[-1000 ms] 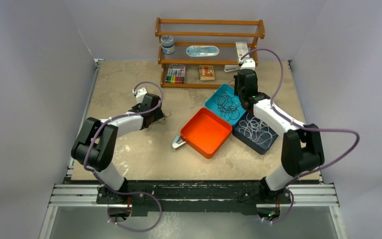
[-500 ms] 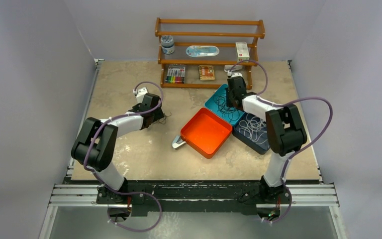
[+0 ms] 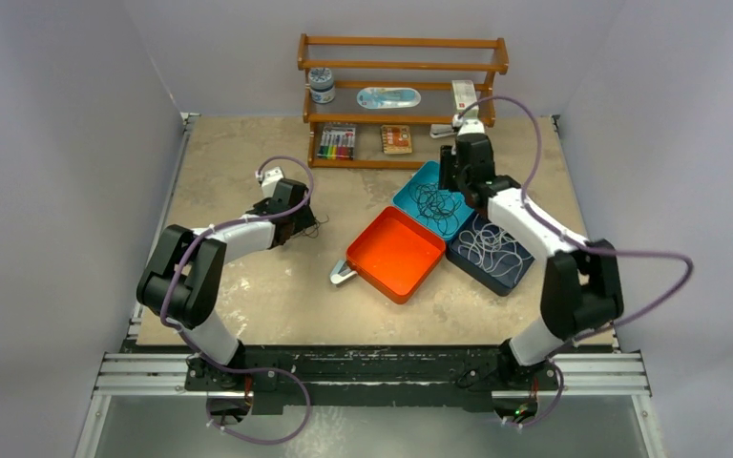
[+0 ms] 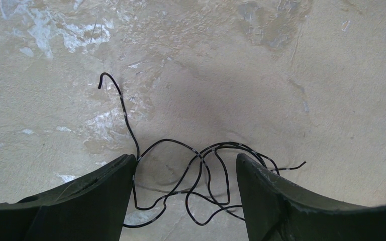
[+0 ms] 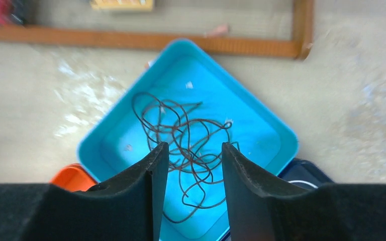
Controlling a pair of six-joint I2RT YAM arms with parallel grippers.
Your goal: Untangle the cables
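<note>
A thin black cable (image 4: 199,155) lies looped on the beige table. My left gripper (image 4: 185,156) is open and low over it, one finger on each side of the tangle. In the top view this cable (image 3: 315,227) shows just right of the left gripper (image 3: 298,221). My right gripper (image 5: 195,145) is open and empty, hovering above a light blue tray (image 5: 251,140) that holds a tangle of dark cables (image 5: 178,131). In the top view the right gripper (image 3: 453,179) is over that tray's (image 3: 403,198) far corner. White cables (image 3: 492,246) lie in a dark navy tray (image 3: 477,275).
An orange tray (image 3: 396,256) with nothing in it stands next to the two blue trays. A small grey-white object (image 3: 341,275) lies at its left corner. A wooden shelf (image 3: 401,67) with small items stands at the back.
The right arm swung left over the light blue tray and back again, ending near its far corner. The left arm and the black cable have not moved.
</note>
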